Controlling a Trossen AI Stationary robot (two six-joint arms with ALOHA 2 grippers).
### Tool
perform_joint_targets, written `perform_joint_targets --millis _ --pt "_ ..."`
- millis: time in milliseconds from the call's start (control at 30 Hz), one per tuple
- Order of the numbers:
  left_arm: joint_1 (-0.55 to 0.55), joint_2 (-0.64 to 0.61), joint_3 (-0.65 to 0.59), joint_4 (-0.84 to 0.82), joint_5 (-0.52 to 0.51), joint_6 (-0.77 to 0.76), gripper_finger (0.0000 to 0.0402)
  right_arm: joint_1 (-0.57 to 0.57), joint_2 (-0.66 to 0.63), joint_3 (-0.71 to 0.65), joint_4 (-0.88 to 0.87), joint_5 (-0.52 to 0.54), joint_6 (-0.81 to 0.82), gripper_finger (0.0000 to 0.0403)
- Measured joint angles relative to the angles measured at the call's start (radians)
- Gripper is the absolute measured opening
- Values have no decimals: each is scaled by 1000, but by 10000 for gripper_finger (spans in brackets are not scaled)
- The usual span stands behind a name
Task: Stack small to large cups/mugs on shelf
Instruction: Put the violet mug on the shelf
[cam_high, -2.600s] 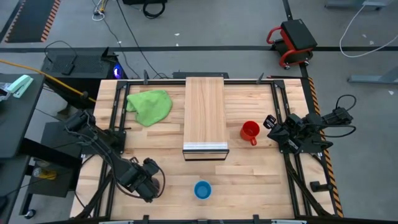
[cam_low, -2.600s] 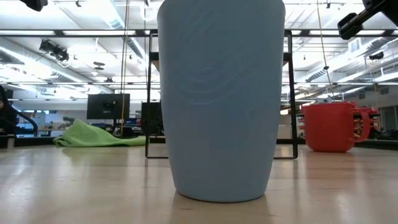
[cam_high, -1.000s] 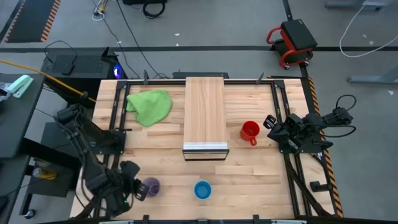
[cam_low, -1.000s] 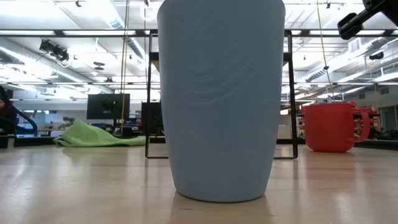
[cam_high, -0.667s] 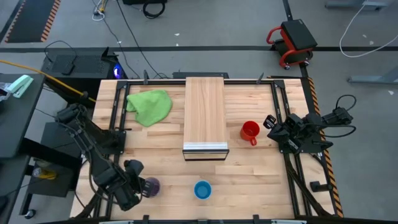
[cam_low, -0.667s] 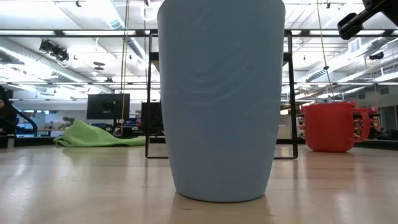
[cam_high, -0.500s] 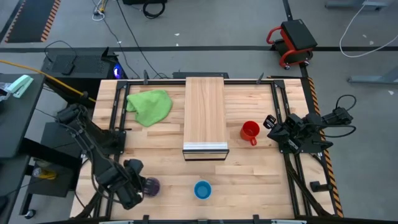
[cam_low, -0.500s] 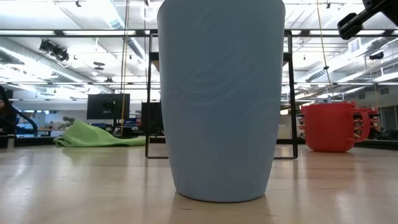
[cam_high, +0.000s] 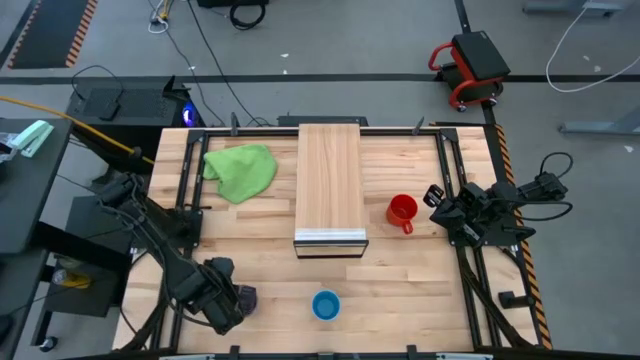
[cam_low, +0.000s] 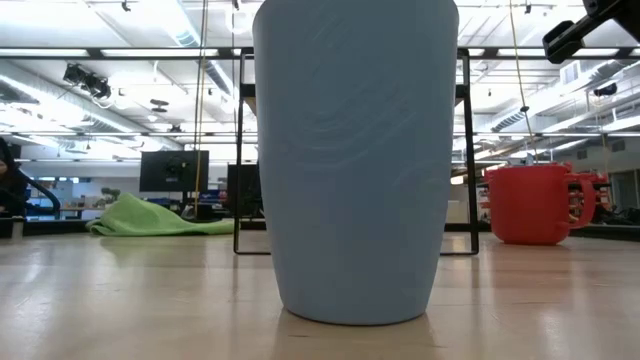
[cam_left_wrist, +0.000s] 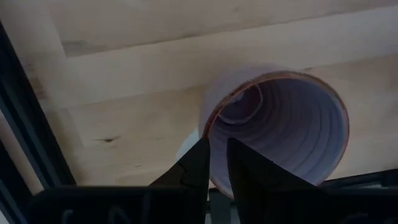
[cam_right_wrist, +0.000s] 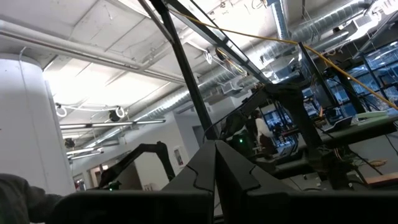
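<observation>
Wooden planks make up my table (cam_high: 400, 290), with black rails down both sides and a grey floor all around it. On it, running away from the near edge in the middle, sits the shelf (cam_high: 330, 185), a long light-wood platform with a silver strip at its near end and nothing on top of it.

My left hand (cam_high: 238, 300) is low at the near left corner of the table, and its fingers (cam_left_wrist: 200, 163) pinch the rim of the purple cup (cam_high: 245, 297): in the left wrist view one finger sits inside the mouth and the other outside the wall, so I am grasping the purple cup (cam_left_wrist: 280, 127) by its edge. That cup lies tipped, its open mouth turned toward my wrist.

Just to the right of it, near the front edge, the blue cup (cam_high: 326, 305) stands upright, well apart from the shelf; it fills most of the low view (cam_low: 355, 160). The red mug (cam_high: 401, 211) stands just beside the shelf's right side, handle toward the near edge.

My right hand (cam_high: 436, 196) waits clenched at the right edge of the table, close to the red mug but not touching it. A green cloth (cam_high: 241, 170) lies crumpled left of the shelf.
</observation>
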Motion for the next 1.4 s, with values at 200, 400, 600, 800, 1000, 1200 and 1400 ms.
perform_joint_targets --millis 200,400,600,800,1000,1200,1400 --pt "8 10 1 -66 2 1 68 0 0 0 0 0 0 15" --pt "13 7 0 -74 -2 4 69 0 0 0 0 0 0 15" --pt "12 7 0 -77 -23 26 68 0 0 0 0 0 0 15" --pt "11 2 0 -94 2 92 80 0 0 0 0 0 0 15" --pt "12 2 0 -97 4 182 99 0 0 0 0 0 0 15" --pt "12 2 0 -89 4 222 113 0 0 0 0 0 0 15" --pt "28 2 0 -79 5 276 123 0 0 0 0 0 0 15"
